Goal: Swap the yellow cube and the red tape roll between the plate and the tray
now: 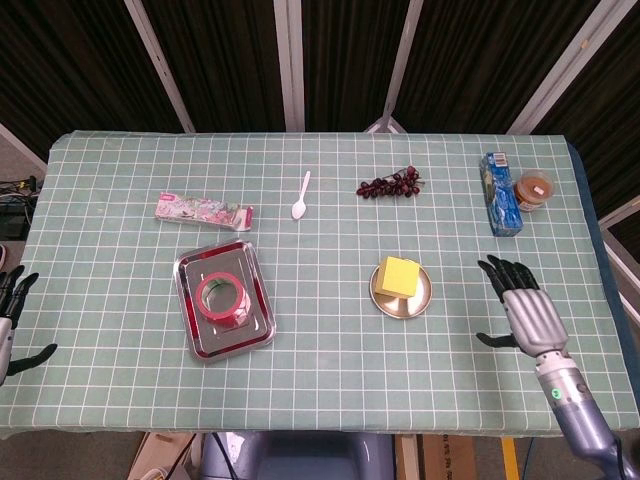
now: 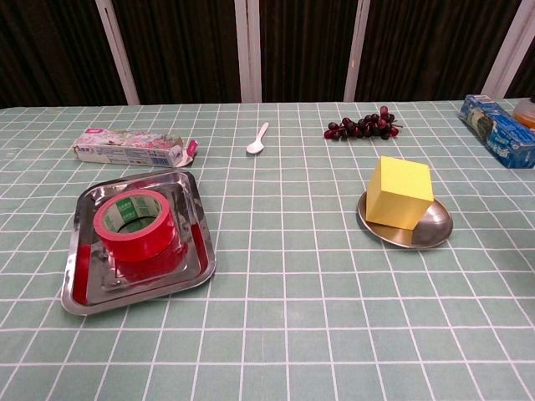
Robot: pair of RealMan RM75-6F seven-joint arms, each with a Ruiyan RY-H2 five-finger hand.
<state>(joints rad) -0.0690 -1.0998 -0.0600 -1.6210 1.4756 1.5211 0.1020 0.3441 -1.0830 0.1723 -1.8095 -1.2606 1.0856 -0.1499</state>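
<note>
Swap not yet begun: your right hand [image 1: 527, 315], fingers spread and empty, sits beside the plate [image 1: 421, 301]; next, grasp the yellow cube [image 1: 400, 276]

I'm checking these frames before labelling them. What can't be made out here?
- Left hand: head view, cut off by the left edge.
- Right hand: absent from the chest view.
- Blue box and orange-lidded cup: chest view, clipped by the right edge.
- Print on the pink packet: too small.
</note>
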